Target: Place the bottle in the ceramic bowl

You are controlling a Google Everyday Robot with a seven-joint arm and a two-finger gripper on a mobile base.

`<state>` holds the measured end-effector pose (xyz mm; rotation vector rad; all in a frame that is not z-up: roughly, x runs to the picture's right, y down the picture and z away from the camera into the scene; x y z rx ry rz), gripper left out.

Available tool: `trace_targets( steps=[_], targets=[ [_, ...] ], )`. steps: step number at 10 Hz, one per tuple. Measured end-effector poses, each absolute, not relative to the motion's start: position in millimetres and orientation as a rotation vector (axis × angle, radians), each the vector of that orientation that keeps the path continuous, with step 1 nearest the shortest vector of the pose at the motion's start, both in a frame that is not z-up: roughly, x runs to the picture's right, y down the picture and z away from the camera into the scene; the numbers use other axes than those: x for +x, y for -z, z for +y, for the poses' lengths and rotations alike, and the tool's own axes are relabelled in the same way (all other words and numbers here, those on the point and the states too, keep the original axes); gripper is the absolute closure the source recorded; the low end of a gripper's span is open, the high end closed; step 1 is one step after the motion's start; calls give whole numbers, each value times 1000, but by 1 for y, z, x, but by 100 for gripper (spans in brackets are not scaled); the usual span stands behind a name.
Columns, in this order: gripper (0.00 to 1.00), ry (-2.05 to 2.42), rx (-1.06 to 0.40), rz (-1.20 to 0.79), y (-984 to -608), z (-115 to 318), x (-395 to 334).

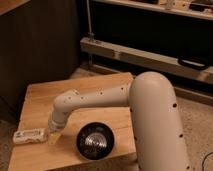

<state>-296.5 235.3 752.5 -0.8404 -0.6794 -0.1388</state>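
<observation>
Wide-spread gripper [54,135] just beside lying bottle [28,135], ceramic bowl [95,143] nr.

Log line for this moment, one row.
stage: pre-grasp | tool: open, low beside bottle | bottle: lying on table, not lifted | ceramic bowl: empty

Claw [55,136]: low at front-left of the light wooden worktop [40,100], just right of the small clear plastic bottle with white label [29,135]; contact between the two too blurred to tell. Label print unreadable. Base of the bulky white arm [150,125] cut off at bottom edge. Worktop's front-left corner likewise cut off. Small items on top shelf [170,4]: too small to identify.
</observation>
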Motion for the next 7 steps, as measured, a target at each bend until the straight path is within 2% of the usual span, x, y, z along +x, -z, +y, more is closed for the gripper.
trace_targets(
  steps=[7],
  targets=[
    [35, 138, -854, -655, -766, 248, -304]
  ],
)
